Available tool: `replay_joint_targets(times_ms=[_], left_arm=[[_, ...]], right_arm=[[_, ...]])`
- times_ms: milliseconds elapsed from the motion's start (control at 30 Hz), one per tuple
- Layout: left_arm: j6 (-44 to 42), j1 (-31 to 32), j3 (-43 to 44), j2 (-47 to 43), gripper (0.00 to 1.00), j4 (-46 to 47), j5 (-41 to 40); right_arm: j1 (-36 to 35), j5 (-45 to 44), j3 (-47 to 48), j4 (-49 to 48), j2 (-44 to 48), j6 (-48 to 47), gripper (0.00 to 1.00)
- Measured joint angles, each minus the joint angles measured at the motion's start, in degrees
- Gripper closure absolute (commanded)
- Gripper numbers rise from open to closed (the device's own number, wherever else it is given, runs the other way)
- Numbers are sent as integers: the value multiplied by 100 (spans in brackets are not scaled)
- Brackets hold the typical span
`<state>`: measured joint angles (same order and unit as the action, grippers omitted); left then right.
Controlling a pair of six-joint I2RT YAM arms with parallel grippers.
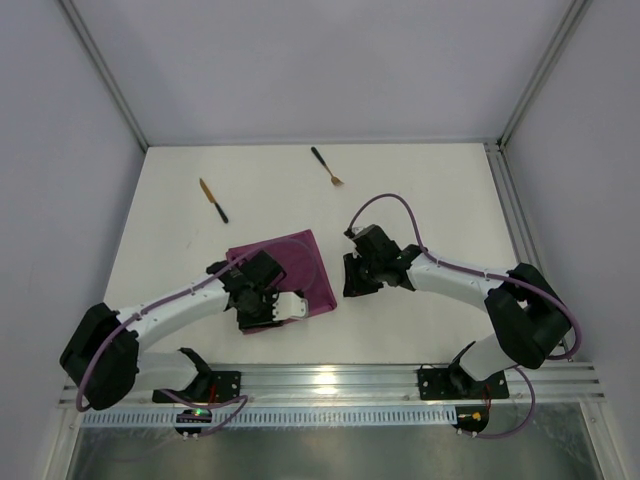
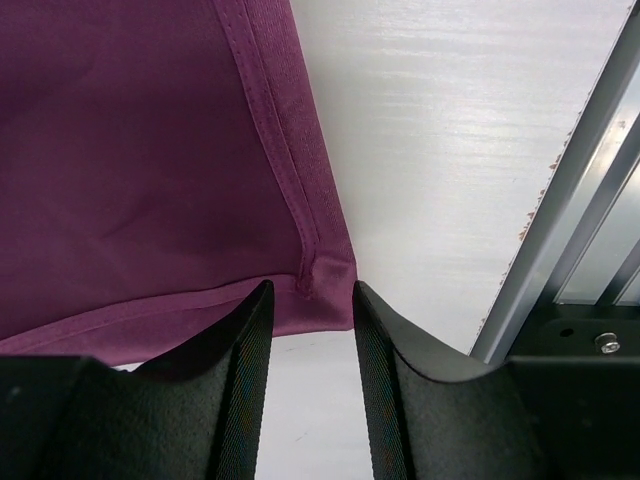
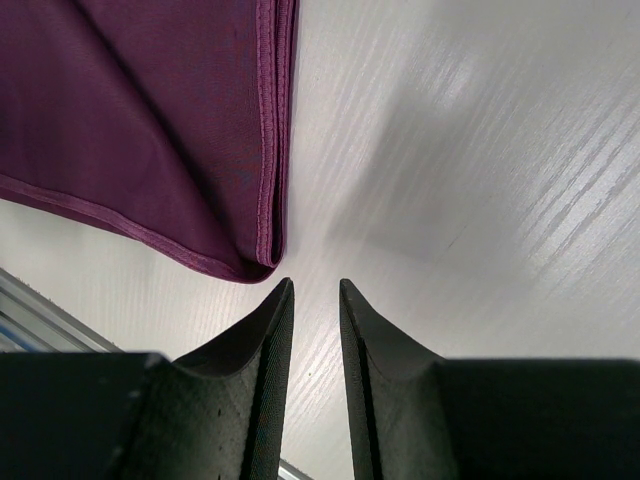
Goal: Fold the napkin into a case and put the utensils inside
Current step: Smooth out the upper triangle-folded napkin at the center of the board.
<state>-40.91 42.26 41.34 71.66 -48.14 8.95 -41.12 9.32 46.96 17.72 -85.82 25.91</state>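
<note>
Left gripper (image 2: 310, 295) half open, straddling napkin's (image 2: 150, 150) corner hem, nothing clamped; likely poised to lift for a fold. 2 utensils, knife (image 1: 213, 200) and fork (image 1: 326, 167), wait beyond napkin. Right gripper (image 3: 315, 290) narrowly parted, empty, just right of napkin.

Left wrist view: soft magenta-purple cloth napkin (image 2: 150, 150) runs off top & left edges; near hem partly behind a finger of left tool (image 2: 310, 295). Right wrist view: napkin cut off top & left too. Top view: left tool covers napkin's near-left part; small gold-headed, black-handled fork (image 1: 327, 168), tines too small to count.
</note>
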Motion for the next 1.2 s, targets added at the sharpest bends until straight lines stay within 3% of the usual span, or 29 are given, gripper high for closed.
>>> replay_joint_targets(times_ms=[100, 233, 400, 933, 1067, 1200], left_arm=[[-31, 0, 0, 260, 61, -33, -90], [-24, 0, 0, 411, 72, 7, -234], [7, 0, 0, 400, 99, 76, -304], [-81, 0, -136, -553, 100, -284, -433], [-138, 0, -367, -498, 100, -328, -507], [-157, 0, -461, -398, 100, -330, -553]], right_arm=[[0, 0, 0, 0, 0, 0, 71], [0, 0, 0, 0, -2, 0, 71], [0, 0, 0, 0, -2, -2, 72], [-293, -2, 304, 9, -52, 2, 71], [-417, 0, 407, -50, -131, 55, 52], [-437, 2, 396, -61, -138, 155, 44]])
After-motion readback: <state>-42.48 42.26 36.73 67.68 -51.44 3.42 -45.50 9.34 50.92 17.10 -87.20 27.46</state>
